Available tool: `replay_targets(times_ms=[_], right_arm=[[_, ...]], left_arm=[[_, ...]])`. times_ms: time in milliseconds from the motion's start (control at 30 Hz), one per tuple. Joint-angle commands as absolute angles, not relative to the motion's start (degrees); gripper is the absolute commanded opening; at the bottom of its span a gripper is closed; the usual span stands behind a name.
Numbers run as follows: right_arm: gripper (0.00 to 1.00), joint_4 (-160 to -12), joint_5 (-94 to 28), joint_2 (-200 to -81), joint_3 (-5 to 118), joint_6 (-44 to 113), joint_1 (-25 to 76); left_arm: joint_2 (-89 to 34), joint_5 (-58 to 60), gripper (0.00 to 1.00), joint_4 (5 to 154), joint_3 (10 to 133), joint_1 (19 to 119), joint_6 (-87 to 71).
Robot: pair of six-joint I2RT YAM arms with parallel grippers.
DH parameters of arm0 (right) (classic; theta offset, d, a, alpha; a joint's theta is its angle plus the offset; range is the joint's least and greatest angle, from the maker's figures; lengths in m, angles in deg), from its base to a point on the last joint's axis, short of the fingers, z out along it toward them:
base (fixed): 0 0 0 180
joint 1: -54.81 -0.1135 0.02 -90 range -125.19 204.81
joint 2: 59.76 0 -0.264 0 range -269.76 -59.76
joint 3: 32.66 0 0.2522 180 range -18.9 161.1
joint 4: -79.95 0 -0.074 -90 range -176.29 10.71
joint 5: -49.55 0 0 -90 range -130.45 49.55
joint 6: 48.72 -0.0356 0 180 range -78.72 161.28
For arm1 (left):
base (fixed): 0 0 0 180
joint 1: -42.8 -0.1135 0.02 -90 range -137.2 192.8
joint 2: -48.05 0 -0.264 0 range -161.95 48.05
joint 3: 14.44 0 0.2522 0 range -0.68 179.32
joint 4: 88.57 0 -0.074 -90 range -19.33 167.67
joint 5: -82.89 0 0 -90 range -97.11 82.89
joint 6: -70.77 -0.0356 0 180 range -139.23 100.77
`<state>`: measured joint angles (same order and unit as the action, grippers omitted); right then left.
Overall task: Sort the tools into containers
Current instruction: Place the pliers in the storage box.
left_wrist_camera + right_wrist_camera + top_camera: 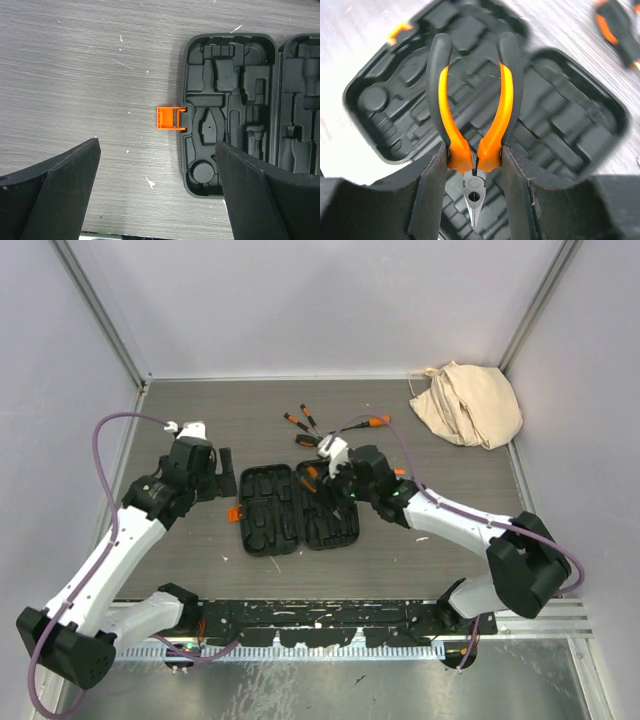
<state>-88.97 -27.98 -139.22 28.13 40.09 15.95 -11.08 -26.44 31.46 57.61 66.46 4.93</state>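
1. The black tool case (268,510) lies opened flat near the middle of the bench (200,420), both halves side by side with the moulded slots facing up. None of the slots I can see has a tool in it.
2. Its orange latch (170,119) sticks out from the left edge of the left half, resting on the bench.
3. The left pincer (157,145) is spread wide with nothing between its fingers. It hovers over bare bench just left of the case, on the latch side.
4. The right pincer (474,155) is clamped on a pair of pliers (506,100) (black and orange handles, small pointed nose). The grip is low on the handles, right by the pivot. The handles fan out past the fingertips.
5. In the top view that pincer sits over the right half of the case. I can't tell if the pliers touch it.
6. A few more orange-and-black tools (300,425) lie loose just behind the case.
7. A beige cloth bag (468,405) is slumped in the far right corner, well apart from everything.
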Motion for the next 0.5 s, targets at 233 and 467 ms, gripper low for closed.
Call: replay_targets(times_ms=[233, 467], right_arm=[[0.03, -79.93, -9.19, -153.13, 44.18, 93.67, 6.73], [0.01, -63.77, -10.29, -161.34, 54.58, 121.19, 3.79]], left_arm=[[-1.57, -31.32, 0.99, 26.81, 59.22, 65.92, 3.53], [-0.7, -31.96, 1.0, 26.6, 56.86, 65.96, 3.79]])
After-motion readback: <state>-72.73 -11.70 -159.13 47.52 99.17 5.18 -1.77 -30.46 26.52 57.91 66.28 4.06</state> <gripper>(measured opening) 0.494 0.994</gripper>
